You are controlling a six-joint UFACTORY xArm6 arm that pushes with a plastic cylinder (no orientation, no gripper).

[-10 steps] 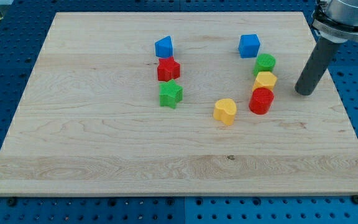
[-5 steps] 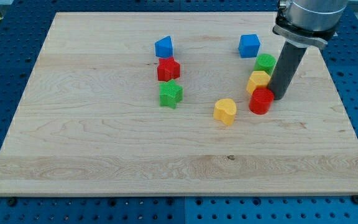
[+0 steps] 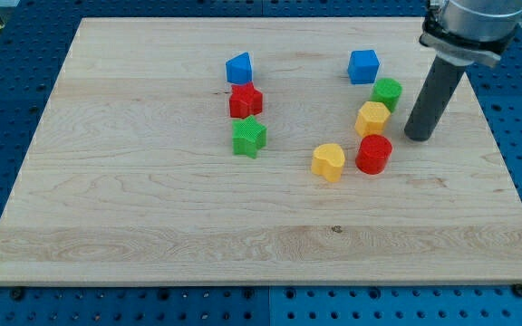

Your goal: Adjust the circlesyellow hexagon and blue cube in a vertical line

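Yellow hexagon and red cylinder shifted left; my tip backs off right of them, touching nothing, below-right of blue cube.

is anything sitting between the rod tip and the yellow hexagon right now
No. My tip is at the view's right of the yellow hexagon, with only bare board between them. The green circle sits just above that path, the red circle just below.

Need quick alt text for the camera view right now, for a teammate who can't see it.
My tip rests on the board right of a column: blue cube, green circle, yellow hexagon, red circle. A yellow heart lies left of the red circle; another blue block, red star and green star line up farther left.
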